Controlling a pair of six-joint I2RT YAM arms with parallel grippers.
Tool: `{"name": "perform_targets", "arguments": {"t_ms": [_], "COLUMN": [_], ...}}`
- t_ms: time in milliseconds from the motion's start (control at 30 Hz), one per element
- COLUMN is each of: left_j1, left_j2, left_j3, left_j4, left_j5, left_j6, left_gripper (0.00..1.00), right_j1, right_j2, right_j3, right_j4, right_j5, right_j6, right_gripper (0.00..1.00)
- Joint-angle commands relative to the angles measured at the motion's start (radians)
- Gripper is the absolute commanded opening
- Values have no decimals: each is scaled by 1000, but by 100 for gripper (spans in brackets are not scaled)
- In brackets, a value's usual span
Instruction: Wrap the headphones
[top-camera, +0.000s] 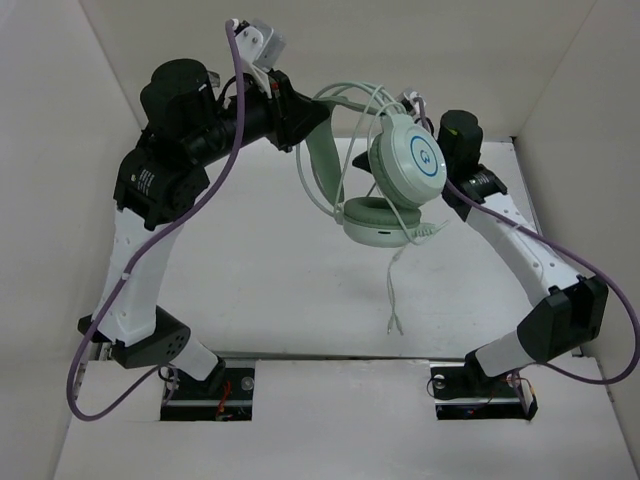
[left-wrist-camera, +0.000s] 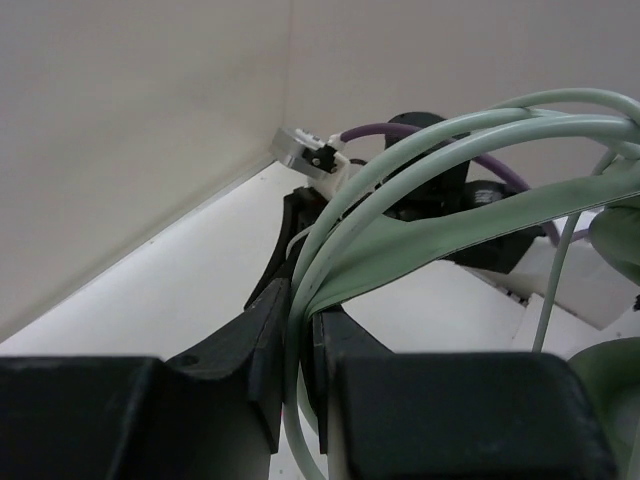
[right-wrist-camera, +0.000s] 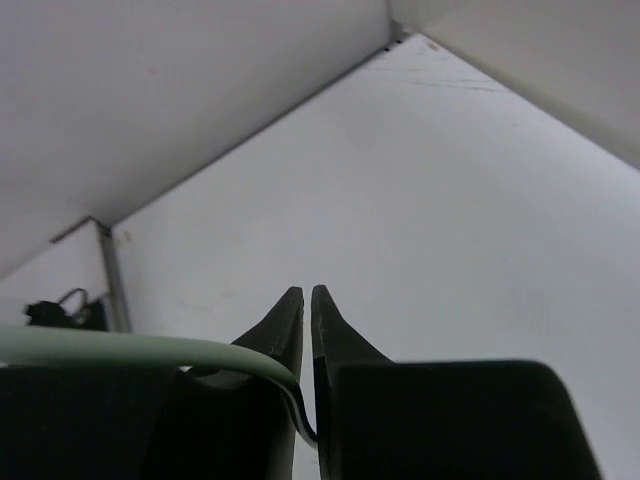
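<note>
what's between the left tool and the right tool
The headphones, hanging in the air, as the top view shows. The left tool is shut on their headband and the right tool pinches the cord.

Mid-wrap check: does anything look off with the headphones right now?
The headphones hang in midair, headband pinched in the left tool. The cord has its end dangling loose below the earcups, not yet wrapped. Nothing looks damaged.

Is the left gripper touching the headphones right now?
Touching. The left wrist view shows the left gripper clamped on the headband of the headphones, with no gap at either finger.
</note>
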Motion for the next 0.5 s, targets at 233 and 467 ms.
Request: {"name": "perform_targets", "arguments": {"t_ms": [233, 467], "left_j1": [48, 70], "left_j2": [58, 98], "left_j3": [155, 203], "left_j4": [105, 139], "left_j5": [-19, -134], "left_j6": [-70, -41], "left_gripper": [0, 0], "right_j1": [4, 28], "right_j2": [-35, -55], "right_j3": [-187, -334], "right_j4": [644, 882], "right_j5": [-263, -269], "right_j6": [665, 857], "right_gripper": [16, 19]}}
